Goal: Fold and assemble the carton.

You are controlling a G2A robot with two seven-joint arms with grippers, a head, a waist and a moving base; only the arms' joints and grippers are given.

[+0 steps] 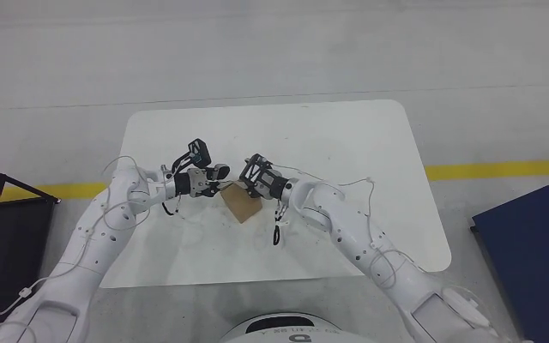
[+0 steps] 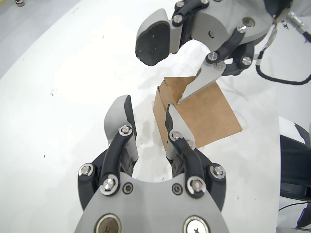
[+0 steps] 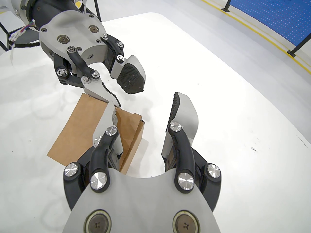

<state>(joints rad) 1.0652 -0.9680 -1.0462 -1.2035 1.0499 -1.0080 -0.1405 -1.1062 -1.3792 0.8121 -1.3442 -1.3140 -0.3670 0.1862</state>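
Note:
A small brown carton [image 1: 241,204] lies on the white table [image 1: 343,146], a little left of its middle. In the left wrist view the carton [image 2: 206,115] shows a flat top and a folded flap end. My left gripper [image 2: 149,112] is open, with one finger touching the carton's top edge at that end. My right gripper [image 3: 145,109] is open too, facing it from the other side, one finger lying on the same edge of the carton [image 3: 77,127]. The two grippers [image 1: 221,177] [image 1: 250,176] nearly meet above the carton's far end. Neither holds anything.
Bare table lies on all sides of the carton. A black frame [image 1: 17,231] stands off the table's left side and a dark blue panel [image 1: 515,244] off its right. Blue boards [image 3: 272,5] stand in the room behind.

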